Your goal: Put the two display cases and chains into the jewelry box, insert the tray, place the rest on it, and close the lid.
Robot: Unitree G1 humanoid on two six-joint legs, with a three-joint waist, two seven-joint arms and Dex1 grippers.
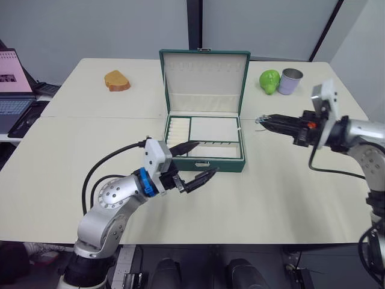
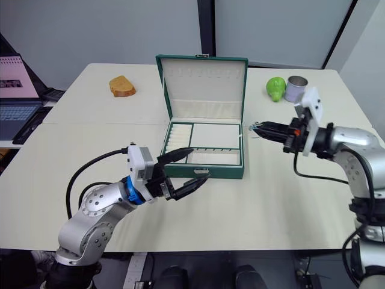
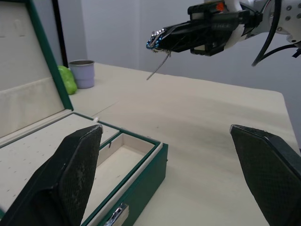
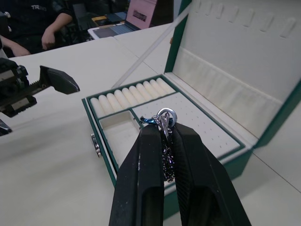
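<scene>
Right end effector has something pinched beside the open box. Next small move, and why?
Probably carry the right end effector leftward over the shallow cream-lined tray seated in the open dark green jewelry box, then release. It is shut on a small silver metal trinket and hangs beside the box, not above it. The left end effector is open in front.

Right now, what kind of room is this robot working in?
Probably an office or lab used for testing: pale tables pushed together, a laptop at the left edge, a seated person nearby, plain grey partition walls behind.
</scene>
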